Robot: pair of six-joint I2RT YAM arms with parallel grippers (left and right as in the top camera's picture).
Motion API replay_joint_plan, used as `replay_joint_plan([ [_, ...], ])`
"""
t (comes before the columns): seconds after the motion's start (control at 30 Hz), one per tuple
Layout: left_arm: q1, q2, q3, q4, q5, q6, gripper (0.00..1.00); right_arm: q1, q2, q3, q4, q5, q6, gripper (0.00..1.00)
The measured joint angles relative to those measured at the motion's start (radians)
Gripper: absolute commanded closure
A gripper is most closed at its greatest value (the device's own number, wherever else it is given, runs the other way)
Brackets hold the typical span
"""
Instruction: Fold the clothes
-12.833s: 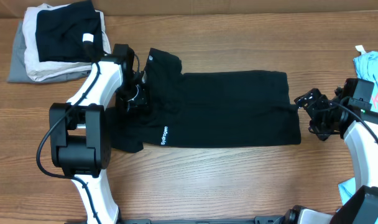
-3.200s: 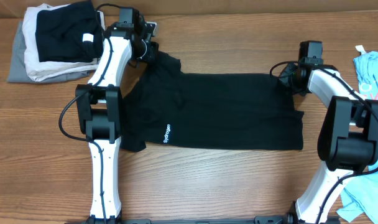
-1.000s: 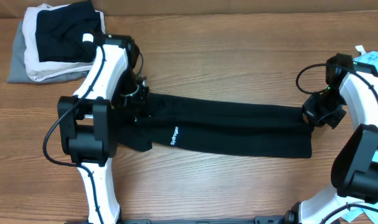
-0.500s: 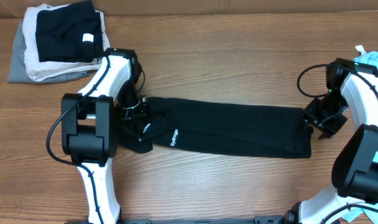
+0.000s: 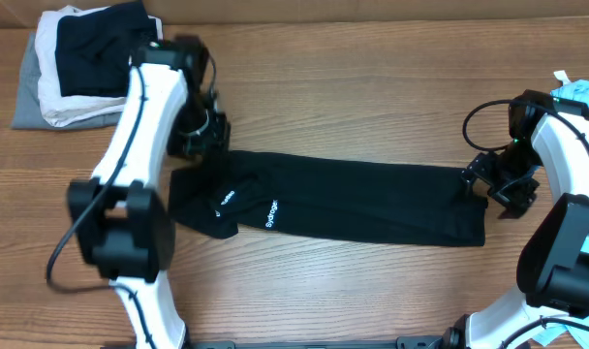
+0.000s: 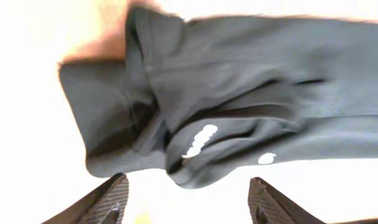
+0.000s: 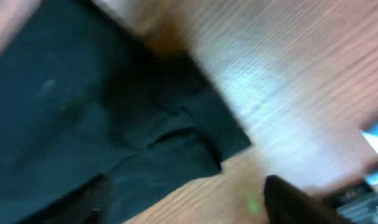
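Looking at black top (image 5: 353,199), you find it across middle of table (image 5: 372,87) as long narrow band; lengthwise fold looks done; left end lumpy, sleeve bulging out, white lettering showing; crosswise folds and sleeve tidy-up judged left to do; left gripper (image 6: 186,193) hangs over that lumpy end, fingers spread, holding nothing; right gripper (image 5: 488,184) beside right hem, fingers apart and empty, though wrist view blurred; folded pile (image 5: 81,68) in far left corner; blue shirt (image 5: 580,107) at right edge.
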Motion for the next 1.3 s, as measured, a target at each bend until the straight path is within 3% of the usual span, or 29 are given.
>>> replay_joint_plan([
  [0.1,-0.023,-0.053,0.015,0.020,0.030,0.001,0.41,0.011,0.000,0.000,0.032,-0.072,-0.054,0.56],
  [0.3,-0.105,-0.011,-0.033,0.160,0.076,0.004,0.36,0.101,0.000,0.002,0.072,-0.135,-0.089,0.55],
  [0.43,-0.143,0.078,-0.045,0.139,0.124,0.004,0.44,0.155,0.000,0.003,0.079,-0.153,-0.099,0.54],
  [0.83,-0.181,0.214,-0.059,0.115,0.196,-0.001,0.46,0.168,0.000,0.003,0.096,-0.158,-0.103,0.53],
  [1.0,-0.180,0.214,-0.059,0.123,0.198,-0.005,0.62,0.168,0.000,0.003,0.111,-0.158,-0.103,0.53],
  [1.23,-0.180,0.214,-0.059,0.123,0.198,-0.016,0.66,0.168,0.000,0.003,0.110,-0.159,-0.103,0.53],
  [1.3,-0.180,0.214,-0.059,0.123,0.198,-0.018,0.83,0.168,0.000,0.003,0.109,-0.159,-0.103,0.53],
])
